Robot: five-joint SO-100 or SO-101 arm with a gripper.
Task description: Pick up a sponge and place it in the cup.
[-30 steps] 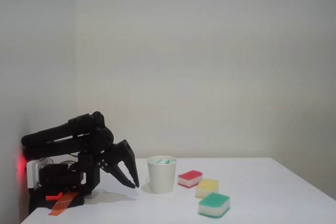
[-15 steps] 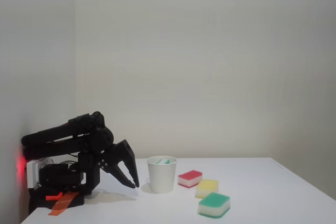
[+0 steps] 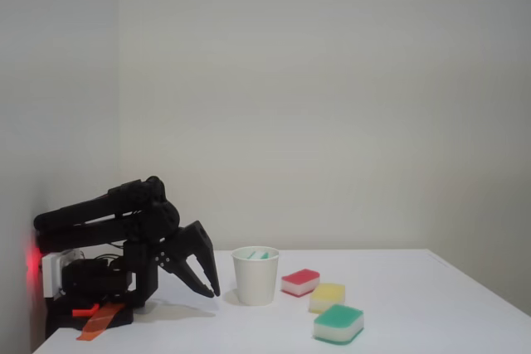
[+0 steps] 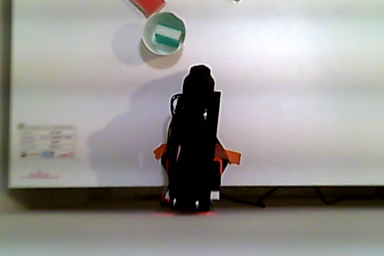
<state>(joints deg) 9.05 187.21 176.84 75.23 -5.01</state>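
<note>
In the fixed view we see the folded black arm (image 3: 108,230) at the left of the white desk (image 3: 415,321), its pincer (image 3: 209,286) pointing down with fingers slightly parted and holding nothing, just beside the cup (image 3: 255,274). A green sponge (image 3: 260,254) sits inside the cup, seen from above in the other view (image 4: 167,35). At the cup's 3 o'clock lie a red-topped sponge (image 3: 300,282), a pale yellow sponge (image 3: 328,296) and a second green sponge (image 3: 338,322).
</note>
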